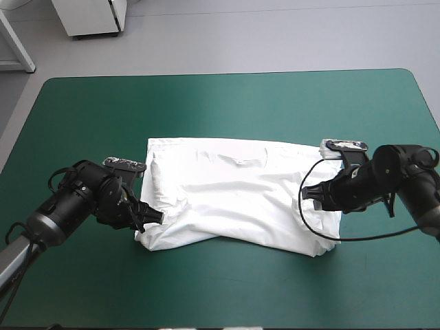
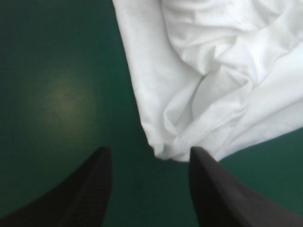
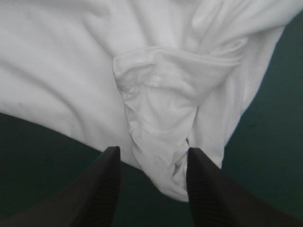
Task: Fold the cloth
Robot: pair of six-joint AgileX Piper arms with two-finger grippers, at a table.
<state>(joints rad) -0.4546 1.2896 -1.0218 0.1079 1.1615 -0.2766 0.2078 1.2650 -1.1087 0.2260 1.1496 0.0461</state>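
High view: T-shirt (image 1: 234, 196) lies between left tool (image 1: 152, 217) and right tool (image 1: 309, 195)

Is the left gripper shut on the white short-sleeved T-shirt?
No: the left gripper holds its black fingers apart, a corner of the white T-shirt lying loose at their tips.

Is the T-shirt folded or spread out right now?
Partly folded: the T-shirt lies flat on the teal-green cover, its near edge doubled over in loose wrinkles, not a tidy bundle.
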